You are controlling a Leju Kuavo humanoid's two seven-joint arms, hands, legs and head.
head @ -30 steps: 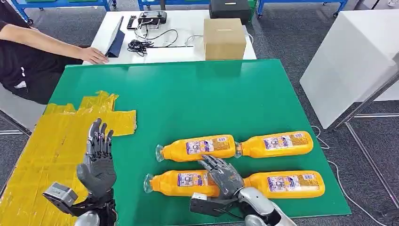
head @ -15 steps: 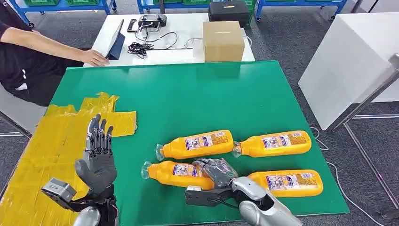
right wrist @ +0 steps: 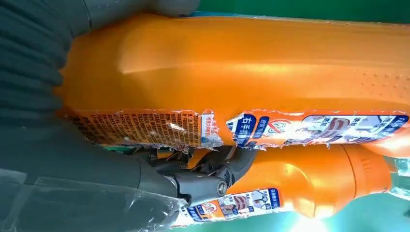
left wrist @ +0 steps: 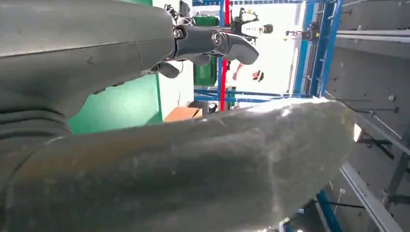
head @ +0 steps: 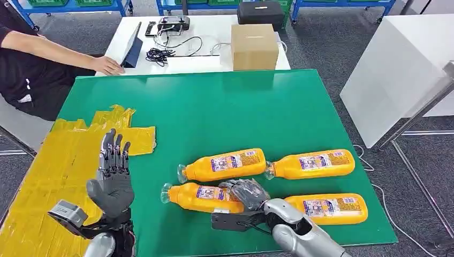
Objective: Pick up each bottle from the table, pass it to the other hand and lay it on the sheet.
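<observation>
Orange plastic bottles lie on their sides on the green table [head: 225,107], four in all, in two rows. Taking the cardboard box [head: 255,46] at the far edge as landmark, the held bottle [head: 195,196] is in the row farthest from the box, cap end toward the yellow sheet [head: 53,166]; its neighbour [head: 329,208] lies in line with it on the side away from the sheet. Two more bottles [head: 225,164] [head: 310,163] lie one row nearer the box.

Handling, as a judgement: full bottles look moderately heavy and stiff, with smooth rounded walls likely to slip or roll. The paper label, torn in the right wrist view, offers more friction than bare plastic. Taking hold around the labelled mid-body, near the balance point, seems soundest; the narrow neck would let the body swing.

The right hand [head: 247,194] wraps the base end, fingers [right wrist: 203,181] curled between the held bottle [right wrist: 232,67] and the next one [right wrist: 300,181], thumb on the opposite wall. Whether the bottle is off the table cannot be told.

The left hand [head: 111,179] stands upright over the edge of the sheet, palm toward the head camera, fingers spread and holding nothing, well apart from the right hand.

A person's hand [head: 107,65] rests on the white table beyond.
</observation>
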